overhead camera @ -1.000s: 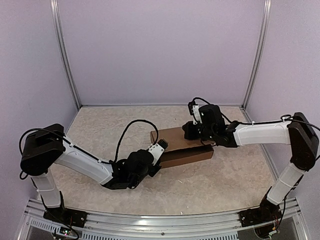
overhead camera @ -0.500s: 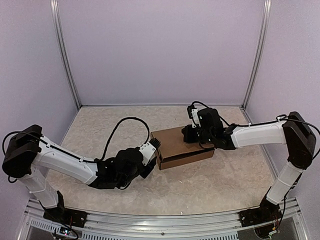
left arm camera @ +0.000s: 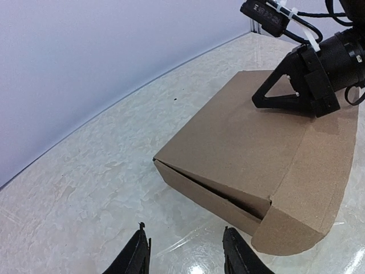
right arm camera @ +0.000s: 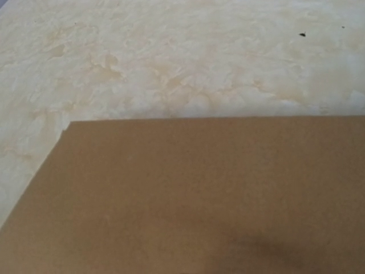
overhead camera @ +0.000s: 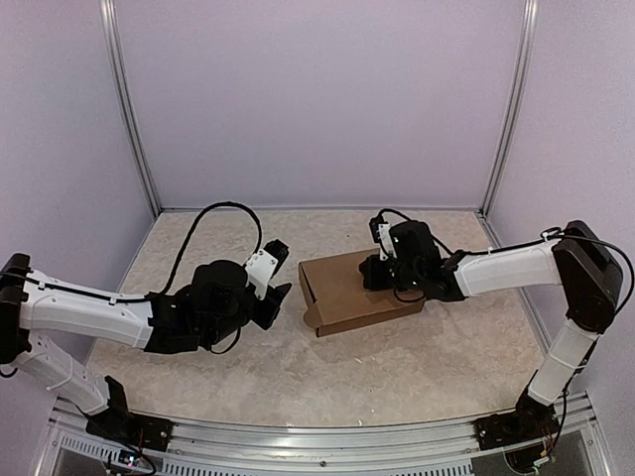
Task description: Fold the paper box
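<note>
The paper box lies near the middle of the table as a closed, shallow brown carton. Seen from the left wrist, the paper box shows a thin dark gap under its lid along the facing side, and a rounded flap stands out at the corner. My right gripper rests shut on the lid's far right part; in the left wrist view this right gripper touches the cardboard. In the right wrist view the lid and the tabletop beyond it show, with no fingers visible. My left gripper is open and empty, a little left of the box, and the left gripper points at it.
Pale marbled tabletop surrounds the box. Lilac walls and metal corner posts close off the back and sides. A black cable arcs over the left arm. A metal rail runs along the near edge.
My left gripper has pulled back to the left, off the box's left end, and its jaws have spread apart. The right gripper has stayed on the lid.
</note>
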Action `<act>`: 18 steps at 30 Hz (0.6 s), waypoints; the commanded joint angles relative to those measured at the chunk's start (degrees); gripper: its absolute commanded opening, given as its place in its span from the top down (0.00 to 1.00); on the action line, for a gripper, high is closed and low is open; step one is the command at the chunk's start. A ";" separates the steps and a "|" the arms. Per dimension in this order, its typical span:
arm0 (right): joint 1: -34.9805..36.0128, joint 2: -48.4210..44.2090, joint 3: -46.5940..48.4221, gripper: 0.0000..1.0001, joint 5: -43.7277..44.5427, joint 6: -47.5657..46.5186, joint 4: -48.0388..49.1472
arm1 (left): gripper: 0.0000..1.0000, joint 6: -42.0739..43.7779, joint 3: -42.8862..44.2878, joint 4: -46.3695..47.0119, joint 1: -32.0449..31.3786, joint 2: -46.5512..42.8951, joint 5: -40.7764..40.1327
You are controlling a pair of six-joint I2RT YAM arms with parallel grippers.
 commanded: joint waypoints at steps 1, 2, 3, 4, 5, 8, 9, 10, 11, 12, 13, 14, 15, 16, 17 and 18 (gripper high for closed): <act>0.37 1.97 -1.50 1.00 -0.94 0.72 0.05 | 0.58 -1.66 1.08 -1.97 1.56 -2.00 4.88; 0.37 2.15 -1.59 1.00 -1.06 0.73 0.00 | 0.58 -1.65 1.08 -1.71 1.71 -2.11 5.41; 0.37 2.43 -1.80 1.00 -1.03 0.73 0.06 | 0.57 -1.92 1.41 -1.71 1.89 -2.07 5.87; 0.37 2.70 -2.03 1.00 -0.92 0.80 0.14 | 0.56 -2.19 2.05 -2.33 2.05 -1.81 6.38; 0.37 2.97 -2.27 1.00 -0.78 0.97 0.31 | 0.55 -2.22 3.10 -3.72 2.17 -1.59 6.95; 0.37 4.03 -2.81 1.00 -0.74 1.31 0.75 | 0.54 -4.01 5.30 -6.08 2.43 -0.31 7.88; 0.37 4.29 -2.84 1.00 -0.90 1.41 0.78 | 0.52 -3.82 5.43 -5.78 2.46 0.12 8.76; 0.37 4.55 -2.92 1.00 -0.95 1.55 0.78 | 0.51 -3.71 5.44 -5.13 2.51 0.27 9.69; 0.37 4.88 -2.97 1.00 -0.94 1.52 0.84 | 0.50 -3.91 5.44 -4.56 2.58 0.44 10.23; 0.38 5.16 -3.01 1.00 -0.96 1.57 0.86 | 0.49 -4.06 5.47 -4.00 2.80 0.62 11.06; 0.37 5.51 -3.08 1.00 -0.86 1.60 0.87 | 0.49 -4.22 5.70 -3.79 3.08 0.86 12.09; 0.37 5.86 -3.10 1.00 -0.91 1.75 0.87 | 0.49 -4.51 6.01 -3.73 3.50 1.46 12.74; 0.37 6.13 -3.17 1.00 -1.06 1.82 0.98 | 0.48 -4.91 6.31 -3.57 3.89 1.97 13.68; 0.37 6.33 -3.19 1.00 -1.18 1.85 1.10 | 0.47 -5.26 6.52 -3.32 4.50 2.69 14.78; 0.37 6.43 -3.26 1.00 -1.33 1.94 1.18 | 0.46 -5.64 6.60 -2.89 4.94 3.09 16.07; 0.41 6.40 -3.32 1.00 -1.30 1.91 1.25 | 0.45 -6.11 6.62 -2.37 5.46 3.77 17.25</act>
